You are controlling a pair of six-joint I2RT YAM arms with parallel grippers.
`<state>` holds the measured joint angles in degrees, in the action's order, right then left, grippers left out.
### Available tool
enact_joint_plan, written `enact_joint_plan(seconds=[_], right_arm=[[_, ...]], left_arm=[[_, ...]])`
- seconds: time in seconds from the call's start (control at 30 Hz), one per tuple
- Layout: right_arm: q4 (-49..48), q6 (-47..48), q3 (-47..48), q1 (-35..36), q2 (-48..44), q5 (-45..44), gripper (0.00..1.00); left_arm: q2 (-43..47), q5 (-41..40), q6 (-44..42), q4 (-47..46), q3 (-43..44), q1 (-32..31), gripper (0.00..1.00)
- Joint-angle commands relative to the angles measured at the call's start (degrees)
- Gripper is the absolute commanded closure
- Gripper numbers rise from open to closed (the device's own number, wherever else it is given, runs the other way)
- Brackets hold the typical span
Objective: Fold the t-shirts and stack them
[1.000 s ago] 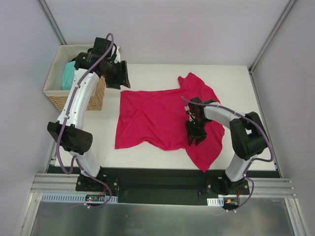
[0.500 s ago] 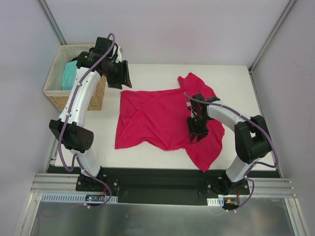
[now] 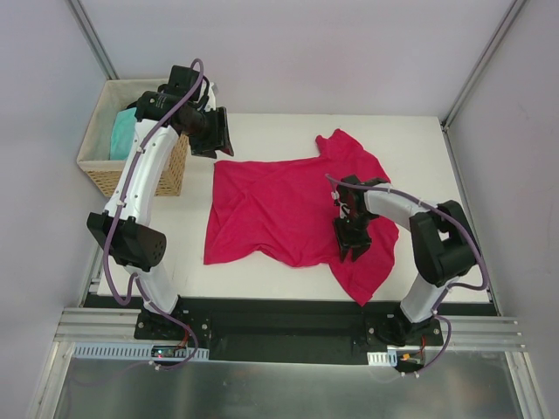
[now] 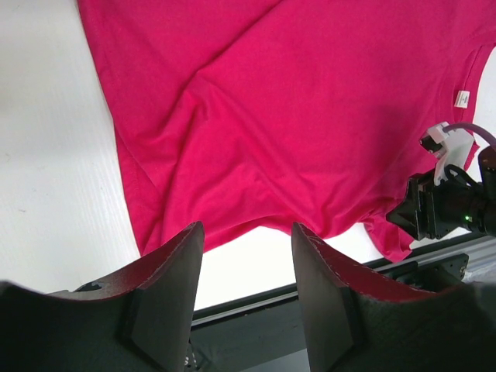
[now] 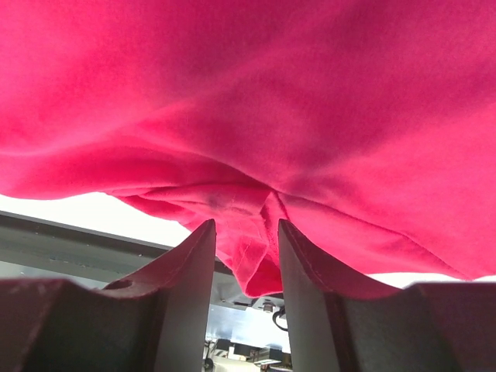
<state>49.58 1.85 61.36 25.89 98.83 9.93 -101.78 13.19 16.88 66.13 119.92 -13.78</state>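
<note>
right fingers (image 5: 186, 263) edged nearer, parted | left fingers (image 4: 170, 271) parted (empty) | crimson t-shirt (image 3: 271, 209) lengthwise left-right, neck right

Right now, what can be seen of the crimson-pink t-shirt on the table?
The crimson-pink t-shirt is soft, plain fabric, spread mostly flat but wrinkled on the white table, not yet folded. Its body lies left, with one sleeve toward the far side and one toward the near edge on the right. A small white neck label shows. The right gripper is down on its right part, a fold bunched between the fingers; whether it is clamped cannot be told.
</note>
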Motion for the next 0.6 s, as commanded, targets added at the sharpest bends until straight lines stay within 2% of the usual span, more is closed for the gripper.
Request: enact_joint_plan(seconds=[0.0,0.13,0.23,0.43,0.47,0.57], right_arm=[[0.25,0.79,0.86,-0.22,0.93,1.31,0.6],[-0.45,1.23,2.18,-0.23,2.33,1.75,0.64],[-0.8,1.41,3.06,-0.23,3.56,2.46,0.71],[-0.98,1.05,2.36,-0.23,2.95,3.16,0.9],[-0.89,1.05,2.27,-0.23,2.95,3.42,0.97],[-0.37,0.97,2.01,-0.23,2.25,4.21,0.99]], left_arm=[[1.14,0.17,0.43,1.55,2.51,0.51,0.51],[1.23,0.17,0.43,1.72,2.69,0.42,0.52],[1.23,0.17,0.52,1.81,2.95,0.51,0.51],[0.97,0.34,0.43,1.9,2.95,0.51,0.52],[0.88,0.34,0.43,1.81,2.95,0.51,0.52],[0.53,0.7,0.43,1.81,3.13,0.42,0.52]])
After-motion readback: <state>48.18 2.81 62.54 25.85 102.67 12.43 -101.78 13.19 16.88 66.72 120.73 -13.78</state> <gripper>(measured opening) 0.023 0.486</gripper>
